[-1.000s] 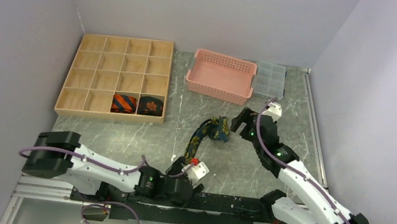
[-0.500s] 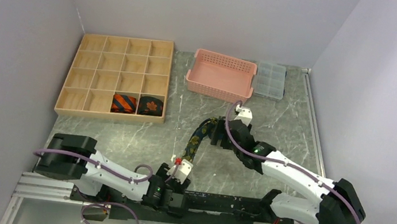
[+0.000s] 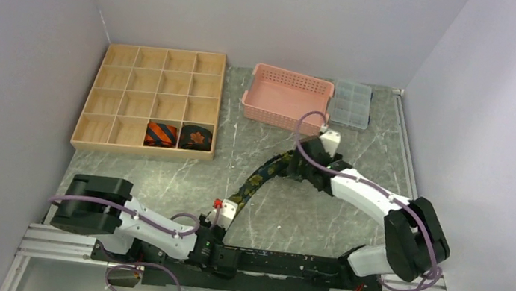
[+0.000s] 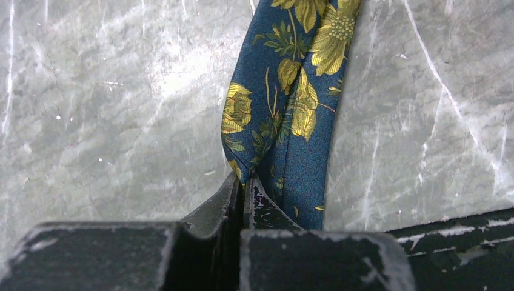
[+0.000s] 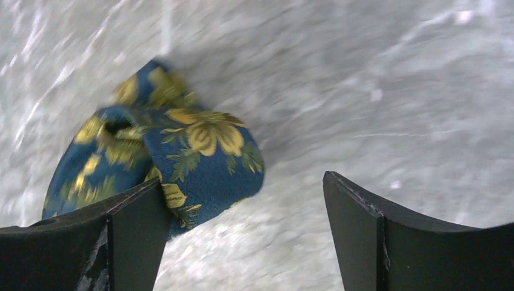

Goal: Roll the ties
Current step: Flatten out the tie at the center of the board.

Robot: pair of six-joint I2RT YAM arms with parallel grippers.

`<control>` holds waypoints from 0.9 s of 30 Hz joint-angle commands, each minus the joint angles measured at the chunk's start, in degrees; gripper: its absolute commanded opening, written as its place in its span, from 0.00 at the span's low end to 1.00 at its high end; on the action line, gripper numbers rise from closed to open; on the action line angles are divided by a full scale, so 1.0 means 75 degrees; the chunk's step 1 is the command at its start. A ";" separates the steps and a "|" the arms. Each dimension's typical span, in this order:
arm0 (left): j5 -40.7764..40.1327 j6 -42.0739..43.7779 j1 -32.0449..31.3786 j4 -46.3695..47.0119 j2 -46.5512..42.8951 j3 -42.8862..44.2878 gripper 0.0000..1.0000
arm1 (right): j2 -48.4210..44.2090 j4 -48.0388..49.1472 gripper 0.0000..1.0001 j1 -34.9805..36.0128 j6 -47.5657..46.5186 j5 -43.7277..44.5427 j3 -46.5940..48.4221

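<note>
Clamping the floral tie (image 4: 291, 121), left pincer (image 4: 242, 185); right pincer (image 5: 245, 194) apart beside its bunched end.

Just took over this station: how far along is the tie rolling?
Done: striped tie and leaf tie sit rolled in the wooden organizer. In hand: left gripper pinches the floral tie at its near end; right gripper open beside its curled far end. Left: rolling it up.
</note>
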 commanded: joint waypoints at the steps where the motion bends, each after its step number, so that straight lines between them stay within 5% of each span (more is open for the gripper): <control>1: -0.0006 0.0164 0.0168 0.0092 0.0410 0.0087 0.03 | -0.0593 -0.0164 0.93 -0.1320 0.0092 0.0047 0.0229; 6: 0.0418 0.1605 0.0647 0.1641 0.0031 -0.0391 0.03 | -0.0379 -0.0444 0.95 -0.2673 0.0297 -0.0459 0.0914; 12: 0.1055 0.3370 0.1533 0.2849 -0.0457 -0.0673 0.03 | -0.0235 -0.0991 0.96 -0.3662 0.0297 0.0272 0.1605; 17: 0.1590 0.4288 0.2415 0.3554 -0.0534 -0.0716 0.03 | -0.1000 -0.0236 0.93 -0.2985 -0.0211 -0.0939 0.1020; 21: 0.2027 0.4428 0.3181 0.3747 -0.0674 -0.0861 0.03 | -0.0897 -0.0583 0.97 -0.1810 -0.0289 -0.1012 0.0559; 27: 0.1709 0.4099 0.3736 0.3157 -0.1084 -0.0915 0.03 | -0.0515 -0.0087 0.96 -0.1820 0.0048 -0.0492 -0.0390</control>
